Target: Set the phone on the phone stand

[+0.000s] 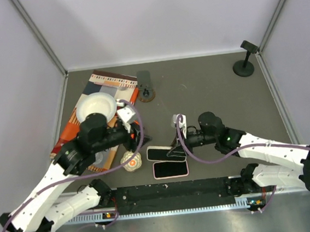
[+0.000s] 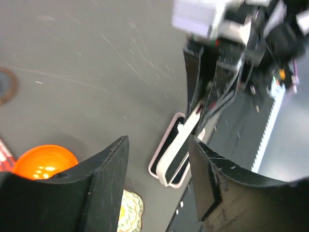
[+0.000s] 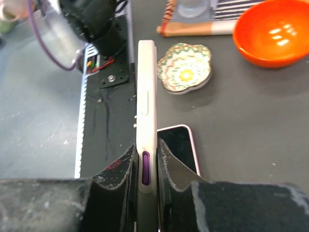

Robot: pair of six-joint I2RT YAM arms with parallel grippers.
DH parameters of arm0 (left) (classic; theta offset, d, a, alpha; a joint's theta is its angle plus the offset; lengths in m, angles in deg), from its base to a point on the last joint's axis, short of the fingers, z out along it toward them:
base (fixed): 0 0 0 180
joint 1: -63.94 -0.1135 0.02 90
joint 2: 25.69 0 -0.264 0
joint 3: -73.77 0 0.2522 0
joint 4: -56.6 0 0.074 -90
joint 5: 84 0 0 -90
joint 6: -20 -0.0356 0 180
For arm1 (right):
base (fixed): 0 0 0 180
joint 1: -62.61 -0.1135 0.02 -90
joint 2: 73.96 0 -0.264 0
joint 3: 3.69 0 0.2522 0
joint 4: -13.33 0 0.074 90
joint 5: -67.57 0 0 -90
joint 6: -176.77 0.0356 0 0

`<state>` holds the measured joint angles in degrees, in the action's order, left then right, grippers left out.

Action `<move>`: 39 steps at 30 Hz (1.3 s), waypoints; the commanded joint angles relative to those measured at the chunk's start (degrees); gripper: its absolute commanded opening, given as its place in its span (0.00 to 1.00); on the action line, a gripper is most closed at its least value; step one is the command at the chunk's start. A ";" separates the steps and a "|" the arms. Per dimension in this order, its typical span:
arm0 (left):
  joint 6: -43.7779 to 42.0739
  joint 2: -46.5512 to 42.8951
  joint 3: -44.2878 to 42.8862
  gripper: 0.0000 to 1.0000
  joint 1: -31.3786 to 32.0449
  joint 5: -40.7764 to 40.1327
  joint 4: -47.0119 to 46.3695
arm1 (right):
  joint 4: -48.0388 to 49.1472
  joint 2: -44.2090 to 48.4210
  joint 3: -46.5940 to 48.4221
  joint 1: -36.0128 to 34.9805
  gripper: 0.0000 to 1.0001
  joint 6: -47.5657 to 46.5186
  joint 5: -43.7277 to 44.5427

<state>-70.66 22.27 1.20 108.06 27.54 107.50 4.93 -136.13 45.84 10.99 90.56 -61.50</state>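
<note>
Just over the flat phone [image 1: 170, 170], your right gripper [image 3: 146, 151] is clamped on the white phone [image 3: 146, 96], screen up and tilted, long axis straight out.

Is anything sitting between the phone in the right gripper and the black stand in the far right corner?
Nothing visible: bare table runs from the phone in the right gripper to the stand.
</note>
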 commanded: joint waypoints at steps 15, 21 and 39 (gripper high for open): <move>24.56 -16.23 0.61 0.69 -0.52 -42.62 -6.20 | 36.79 -1.28 -2.19 -0.06 0.00 15.54 32.02; 22.37 -20.98 6.50 0.73 -0.52 -37.36 -15.96 | 44.37 -7.86 1.32 0.64 0.00 20.20 32.91; 42.23 -10.62 3.08 0.82 -0.52 -37.54 -14.37 | 58.88 -6.91 -8.69 0.90 0.00 13.79 36.79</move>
<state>-33.79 10.25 3.86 107.69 -11.47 97.71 52.38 -145.59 37.31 11.76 106.67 -26.02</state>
